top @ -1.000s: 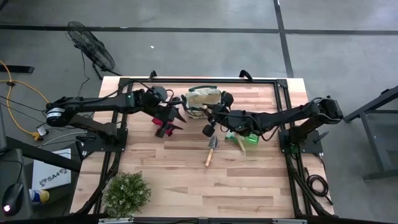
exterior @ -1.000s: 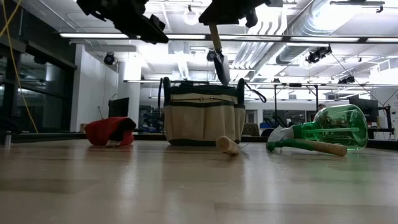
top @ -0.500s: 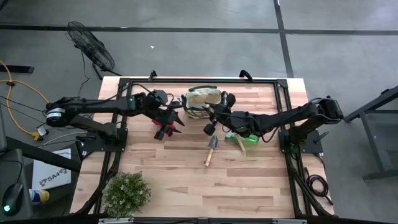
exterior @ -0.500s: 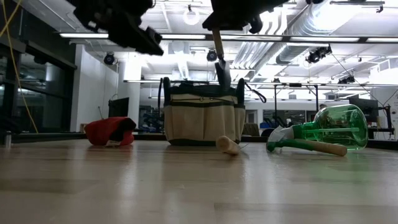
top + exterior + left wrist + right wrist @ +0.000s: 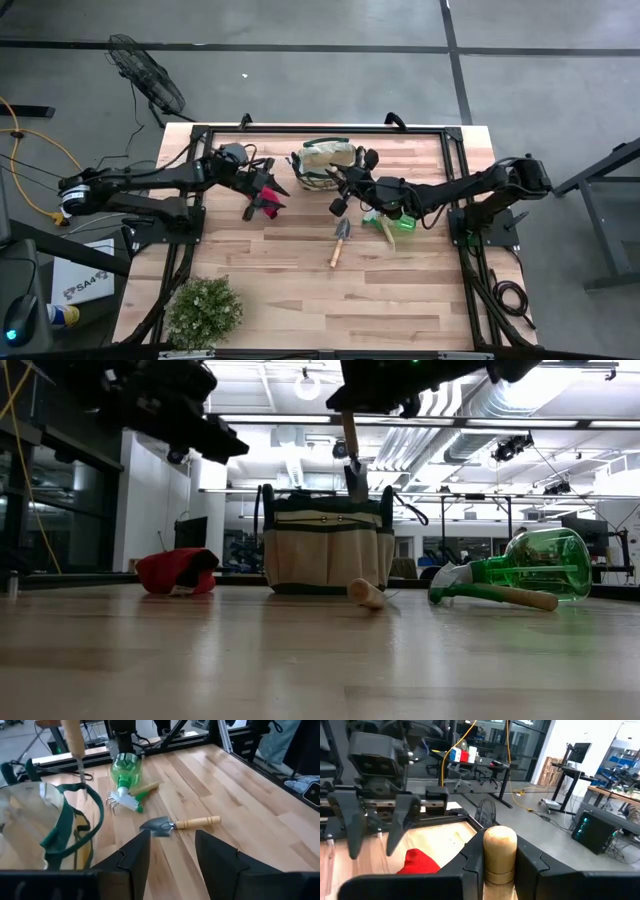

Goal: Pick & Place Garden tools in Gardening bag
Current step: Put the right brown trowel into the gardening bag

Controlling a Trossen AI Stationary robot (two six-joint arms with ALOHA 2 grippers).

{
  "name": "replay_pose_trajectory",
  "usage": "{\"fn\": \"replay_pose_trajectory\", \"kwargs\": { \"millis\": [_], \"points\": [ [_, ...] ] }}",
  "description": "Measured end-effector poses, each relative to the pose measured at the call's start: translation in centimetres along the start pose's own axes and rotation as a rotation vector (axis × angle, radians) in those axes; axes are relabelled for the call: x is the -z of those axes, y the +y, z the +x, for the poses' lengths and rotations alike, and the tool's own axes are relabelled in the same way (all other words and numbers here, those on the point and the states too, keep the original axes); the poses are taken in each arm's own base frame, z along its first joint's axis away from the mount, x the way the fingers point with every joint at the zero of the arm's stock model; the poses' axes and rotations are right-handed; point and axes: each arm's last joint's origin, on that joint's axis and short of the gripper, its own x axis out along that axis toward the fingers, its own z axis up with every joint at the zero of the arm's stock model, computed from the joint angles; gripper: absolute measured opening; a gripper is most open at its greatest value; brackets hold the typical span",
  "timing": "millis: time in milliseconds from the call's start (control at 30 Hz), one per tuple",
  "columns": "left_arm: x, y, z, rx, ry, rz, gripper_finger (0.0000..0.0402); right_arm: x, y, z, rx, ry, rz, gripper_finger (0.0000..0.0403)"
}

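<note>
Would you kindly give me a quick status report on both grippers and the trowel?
Right gripper shut on trowel, blade hanging over the bag. Left gripper open, empty, above the red cloth item. Nothing blocking the bag's mouth.

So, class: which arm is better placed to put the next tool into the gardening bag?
The right gripper: it holds a trowel above the gardening bag. The left gripper is empty.

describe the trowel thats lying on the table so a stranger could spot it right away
Start at the beige gardening bag at the table's far edge, then come toward the near side. The lying trowel rests alone on bare wood, left of the green sprayer; the other trowel hangs from the right gripper.
</note>
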Motion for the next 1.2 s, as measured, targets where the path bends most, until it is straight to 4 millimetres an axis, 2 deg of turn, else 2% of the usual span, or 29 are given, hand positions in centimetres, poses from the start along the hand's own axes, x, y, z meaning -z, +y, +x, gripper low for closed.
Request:
{"fn": "replay_pose_trajectory", "kwargs": {
  "millis": [267,700,1200],
  "points": [
    [1.1,-0.5,-0.1,-0.002,-0.014,-0.017,0.0152,1.7,-1.4,0.4,-0.046,-0.036,-0.033,0.0055],
    [1.3,-0.5,-0.1,-0.003,-0.023,-0.033,0.0152,2.6,-3.1,1.4,-0.121,-0.053,-0.054,0.0056],
    [1.3,-0.5,-0.1,-0.003,-0.023,-0.037,0.0152,3.3,-4.9,2.5,-0.156,-0.005,0.061,0.0059]
  ]
}}
